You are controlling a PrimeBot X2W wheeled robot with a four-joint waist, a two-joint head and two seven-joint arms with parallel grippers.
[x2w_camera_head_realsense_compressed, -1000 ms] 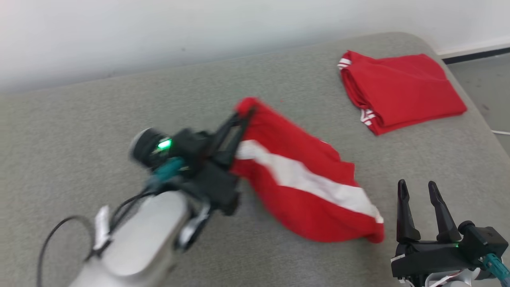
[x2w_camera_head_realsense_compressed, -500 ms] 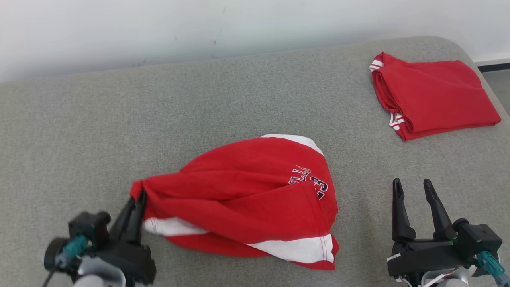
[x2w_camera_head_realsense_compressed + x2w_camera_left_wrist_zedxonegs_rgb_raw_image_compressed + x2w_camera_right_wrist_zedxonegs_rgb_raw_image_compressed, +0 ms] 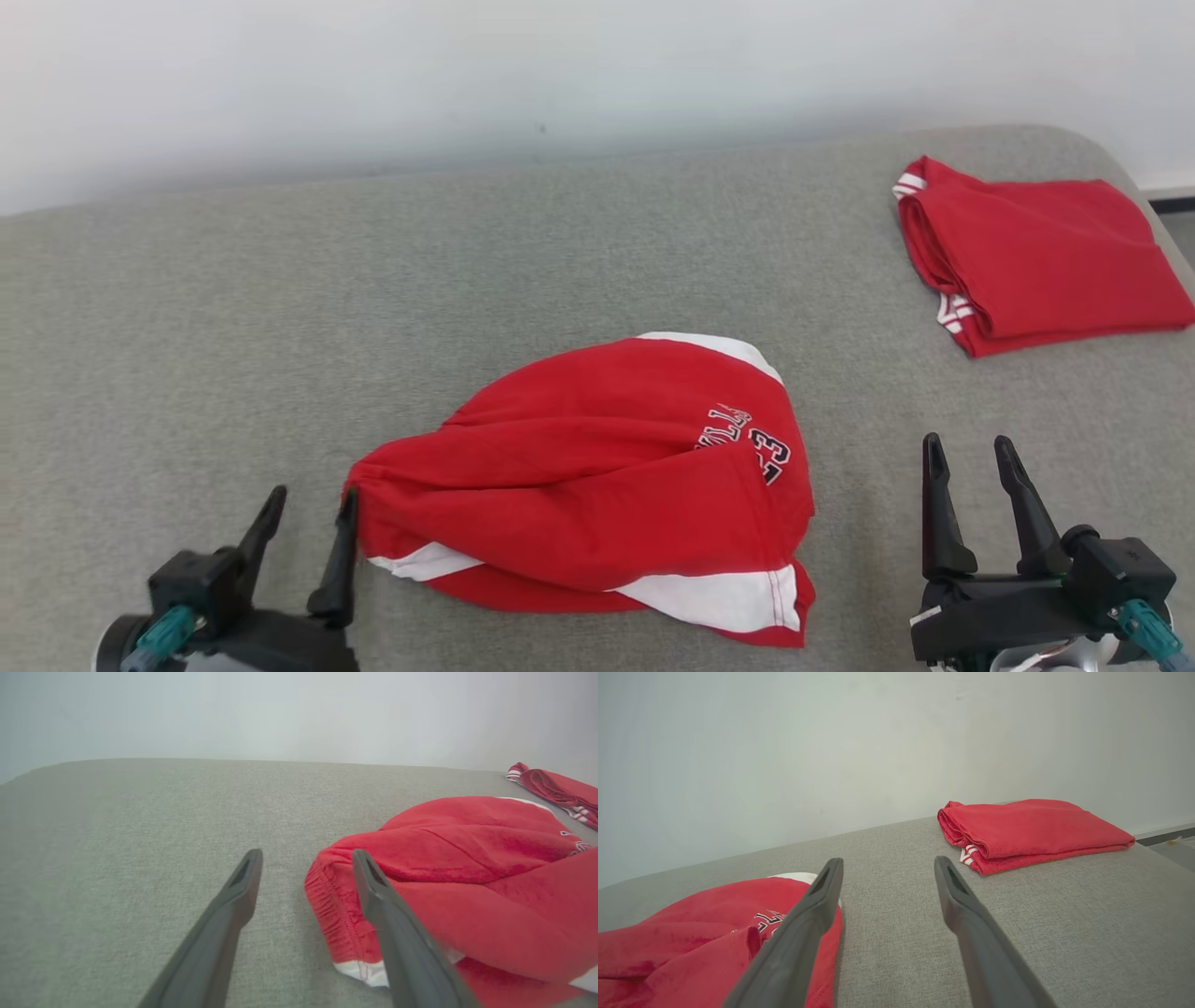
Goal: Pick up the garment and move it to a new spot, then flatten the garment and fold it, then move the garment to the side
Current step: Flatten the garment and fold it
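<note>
Roughly midway across the grey fabric-covered cushion [image 3: 280, 327], a crumpled red garment with white trim bands and dark-outlined lettering [image 3: 597, 467], lying in a loose heap, not flattened and not folded. Gathered, elastic-looking end turned toward the robot's left. One white band along the near edge, another white strip peeking out at the far edge. Lettering and numerals on the right-hand part, partly tucked under a fold.

At the lower left of the head view, left hand [image 3: 314, 495], its two long dark fingers spread wide apart and gripping nothing. Inner finger just beside the garment's gathered end; touching or not, impossible to tell. In the left wrist view, that same finger [image 3: 387, 914] crossing in front of the ruffled red edge, the other over bare cushion.

At the lower right of the head view, right hand [image 3: 966, 441], fingers likewise apart and empty, pointing away from the robot over bare cushion, off to the right of the heap. In the right wrist view, heap low on the left, partly behind one finger.

Near the far right corner of the cushion, a second red garment folded into a neat rectangle with white stripes at its folded edge [image 3: 1046, 261], well apart from the crumpled one. Behind the cushion's far edge, a pale wall [image 3: 467, 75].
</note>
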